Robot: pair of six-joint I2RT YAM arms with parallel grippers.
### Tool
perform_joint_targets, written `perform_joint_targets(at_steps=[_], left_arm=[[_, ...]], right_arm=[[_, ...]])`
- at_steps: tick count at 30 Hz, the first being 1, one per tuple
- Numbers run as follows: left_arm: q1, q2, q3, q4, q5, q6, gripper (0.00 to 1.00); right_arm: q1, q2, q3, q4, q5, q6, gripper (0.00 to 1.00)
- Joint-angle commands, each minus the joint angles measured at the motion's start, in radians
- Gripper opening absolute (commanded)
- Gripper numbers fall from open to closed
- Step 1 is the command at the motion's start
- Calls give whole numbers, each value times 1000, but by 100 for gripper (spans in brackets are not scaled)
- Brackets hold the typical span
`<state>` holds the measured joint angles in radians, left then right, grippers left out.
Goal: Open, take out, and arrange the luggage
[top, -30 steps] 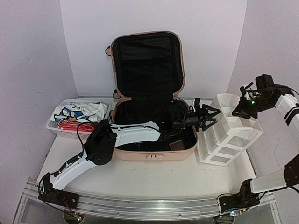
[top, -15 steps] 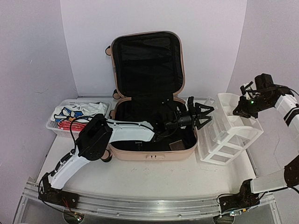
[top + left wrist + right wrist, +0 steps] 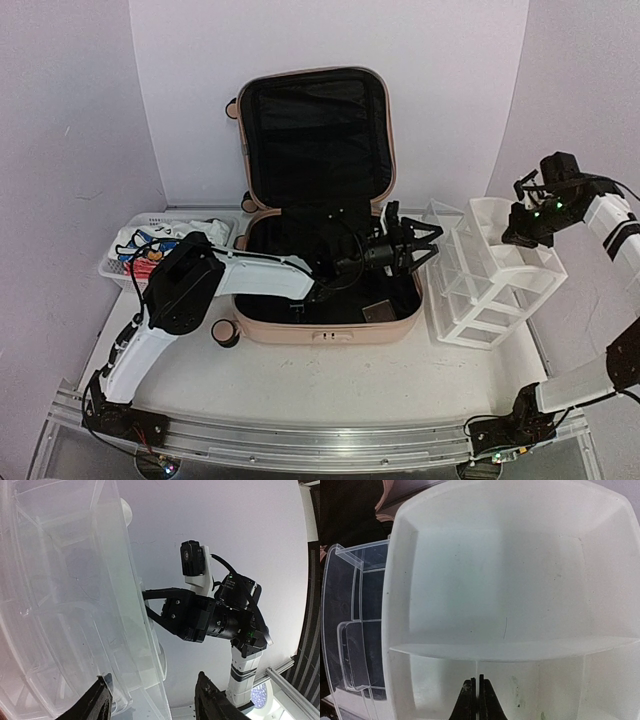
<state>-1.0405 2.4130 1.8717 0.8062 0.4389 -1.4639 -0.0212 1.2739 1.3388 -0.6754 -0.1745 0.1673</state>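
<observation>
- Mid-table: the suitcase (image 3: 300, 322), open, base flat, lid upright toward 12 o'clock against the back wall. Black lining in both halves, and a small dark flat item (image 3: 378, 312) in the base near its 5 o'clock corner.
- At its 9 o'clock, just beside it: a white basket (image 3: 112, 268) of clothes.
- At its 3 o'clock, just beside it: a white organizer (image 3: 505, 300), tilted, with a clear drawer (image 3: 447, 240) sticking out toward the suitcase.
- Left arm (image 3: 260, 280) across the base, reaching toward 3 o'clock. Left jaws parted, one on either side of the drawer's clear edge in the wrist view; cannot tell whether touching.
- Right arm (image 3: 565, 195) over the organizer's 1 o'clock end. Right jaws pressed together right at a thin white partition; cannot tell whether pinching it.
- Handling, as a judgement:
  - Looks stiff, smooth and probably slippery on the rounded pink shell, so no purchase there for narrow jaws.
  - Seems bulky and likely heavy for one arm.
  - May roll on the wheel (image 3: 226, 333) at the 7 o'clock corner.
  - Could drop the hinged lid if jolted.
- Best hold, as a judgement: pinch the thin rim of the base at 3 or 9 o'clock, or the lid's top edge. Slide along the table rather than lift, and keep clear of the soft lining.
</observation>
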Motion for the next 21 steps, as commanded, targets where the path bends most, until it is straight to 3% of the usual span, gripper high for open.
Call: perform_joint_targets(at_steps=[1,13,21], left_arm=[[10,-94,-13,81,13,60,57],[29,-132,-65,-363,-9,337,61],[65,-252,-140,-592,-91,522,74]], right_arm=[[-11,39,32,-80,159,-26,0],[5,131,72,-73,256,-124,3],[7,128,70,-45,210,-129,32]])
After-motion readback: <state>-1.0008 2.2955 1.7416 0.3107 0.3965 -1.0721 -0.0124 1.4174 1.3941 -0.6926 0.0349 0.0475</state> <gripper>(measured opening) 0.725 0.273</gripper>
